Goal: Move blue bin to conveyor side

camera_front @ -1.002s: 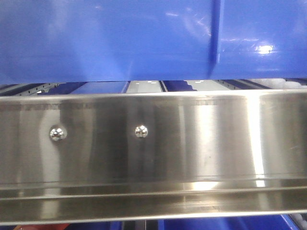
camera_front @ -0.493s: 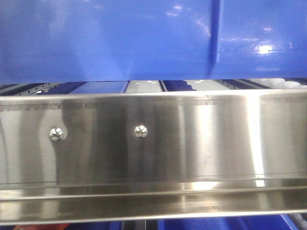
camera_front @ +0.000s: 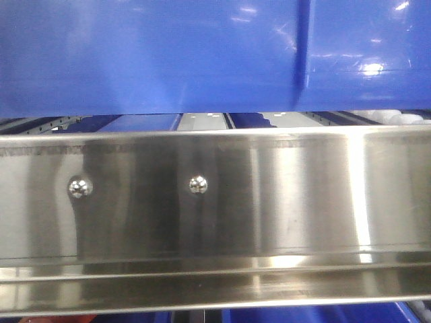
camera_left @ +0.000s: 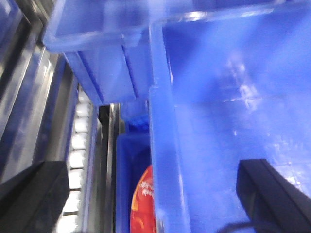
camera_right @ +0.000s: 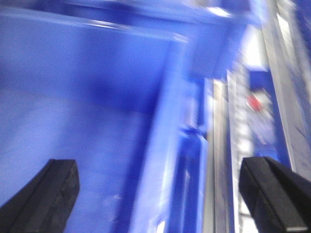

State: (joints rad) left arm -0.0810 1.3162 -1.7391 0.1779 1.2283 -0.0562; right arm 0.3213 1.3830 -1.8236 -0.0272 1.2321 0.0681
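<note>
The blue bin (camera_front: 148, 54) fills the top of the front view, its glossy wall sitting just above a steel rail. In the left wrist view my left gripper (camera_left: 153, 170) is open, with one black finger outside the bin's left wall (camera_left: 163, 145) and the other inside the bin. In the right wrist view my right gripper (camera_right: 158, 167) is open too, straddling the bin's right wall (camera_right: 160, 160) the same way. Neither pair of fingers touches the plastic. The conveyor is partly in view.
A stainless-steel rail (camera_front: 215, 202) with two screws runs across the front. White rollers (camera_left: 77, 145) lie left of the bin, and steel rails (camera_right: 221, 145) lie right of it. A second blue bin (camera_left: 97, 43) stands behind. A lower blue bin holds a red item (camera_left: 143, 204).
Only the reflections on the steel rail and the bin's wall shift slightly. The bin and the rail stay where they were.
</note>
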